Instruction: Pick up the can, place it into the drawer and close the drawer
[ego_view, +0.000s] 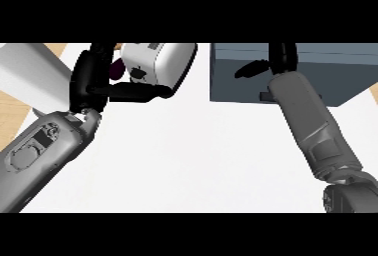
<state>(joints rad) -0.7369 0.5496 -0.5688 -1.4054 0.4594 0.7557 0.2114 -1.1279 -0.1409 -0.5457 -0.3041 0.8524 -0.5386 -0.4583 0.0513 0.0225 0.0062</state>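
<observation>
Looking down on the white counter (192, 150), we saw the left hand (92, 80) raised, with a sliver of dark red, seemingly the can (116, 67), tucked just to its right, between it and a white appliance (166, 60) standing close beside the hand. Whether that hand was grasping the can we could not tell. The right hand (279, 52) lay over the top of the blue-grey drawer unit (317, 75), well apart from the can, and its far part ran out of sight, so we could not tell whether it was released or clenched.
</observation>
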